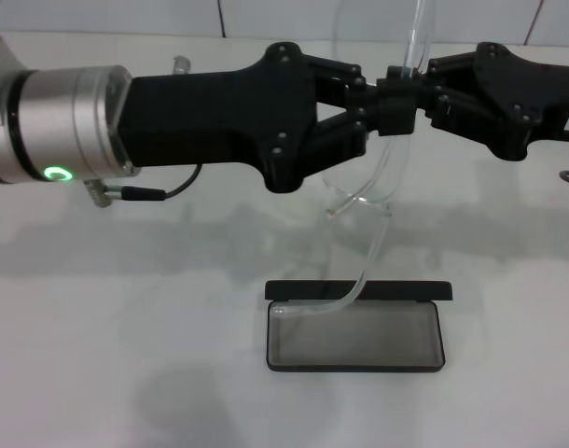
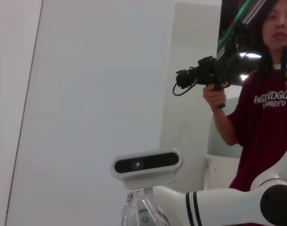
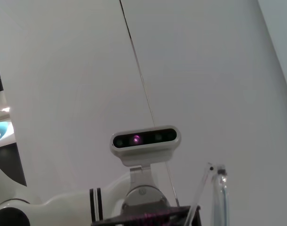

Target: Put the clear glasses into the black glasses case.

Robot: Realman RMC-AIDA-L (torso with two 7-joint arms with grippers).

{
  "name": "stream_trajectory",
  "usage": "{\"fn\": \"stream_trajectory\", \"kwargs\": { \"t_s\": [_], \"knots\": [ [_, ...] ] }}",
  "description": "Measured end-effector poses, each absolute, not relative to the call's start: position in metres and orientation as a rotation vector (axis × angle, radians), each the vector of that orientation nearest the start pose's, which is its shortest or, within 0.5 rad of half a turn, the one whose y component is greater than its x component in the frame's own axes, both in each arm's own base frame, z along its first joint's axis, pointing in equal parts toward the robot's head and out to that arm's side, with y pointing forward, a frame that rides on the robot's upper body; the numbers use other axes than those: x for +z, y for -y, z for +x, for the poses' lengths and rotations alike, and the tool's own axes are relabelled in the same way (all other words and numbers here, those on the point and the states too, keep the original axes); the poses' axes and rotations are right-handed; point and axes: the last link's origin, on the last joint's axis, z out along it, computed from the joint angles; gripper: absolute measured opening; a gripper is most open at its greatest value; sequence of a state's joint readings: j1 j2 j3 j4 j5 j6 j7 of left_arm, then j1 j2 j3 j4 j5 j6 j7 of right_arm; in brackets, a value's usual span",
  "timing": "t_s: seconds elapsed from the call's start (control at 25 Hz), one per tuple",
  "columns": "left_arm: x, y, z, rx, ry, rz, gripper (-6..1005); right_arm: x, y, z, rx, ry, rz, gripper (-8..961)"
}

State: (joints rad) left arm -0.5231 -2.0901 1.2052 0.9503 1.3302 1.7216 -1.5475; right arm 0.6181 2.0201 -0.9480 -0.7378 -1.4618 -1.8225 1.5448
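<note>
1. The black glasses case [image 1: 355,334] lies open on the white surface [image 1: 126,373], grey lining up, lid standing along its far edge.
2. The clear glasses [image 1: 382,177] hang in the air above the case, with one temple arm trailing down until its tip sits just over the lining.
3. The left hand [image 1: 373,117] comes in from the left above the case, and it looks clamped on the frame, though the clear plastic makes that hard to confirm.
4. The right hand [image 1: 410,84] meets it from the right, pinching near the hinge.
5. Tip: fold both temples in flat first, then lower the frame level into the case and let go only once it's resting.
</note>
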Motion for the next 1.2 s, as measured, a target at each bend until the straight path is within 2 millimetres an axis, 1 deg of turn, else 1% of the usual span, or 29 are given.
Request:
{"fn": "stream_trajectory", "kwargs": {
  "t_s": [0.24,1.0,1.2],
  "knots": [
    [0.0096,-0.3139,-0.1187,-1.349,0.159,-2.914,102,0.0437,-0.3372,0.1538,1.345,-0.311,-2.858,56],
    [0.0103,-0.3153,-0.1215,-1.342,0.174,-2.895,97,0.045,-0.3366,0.1555,1.357,-0.314,-2.843,55],
    [0.0163,-0.3061,-0.1217,-1.393,0.119,-2.935,96,0.0476,-0.3351,0.1614,1.362,-0.33,-2.819,55]
  ]
}}
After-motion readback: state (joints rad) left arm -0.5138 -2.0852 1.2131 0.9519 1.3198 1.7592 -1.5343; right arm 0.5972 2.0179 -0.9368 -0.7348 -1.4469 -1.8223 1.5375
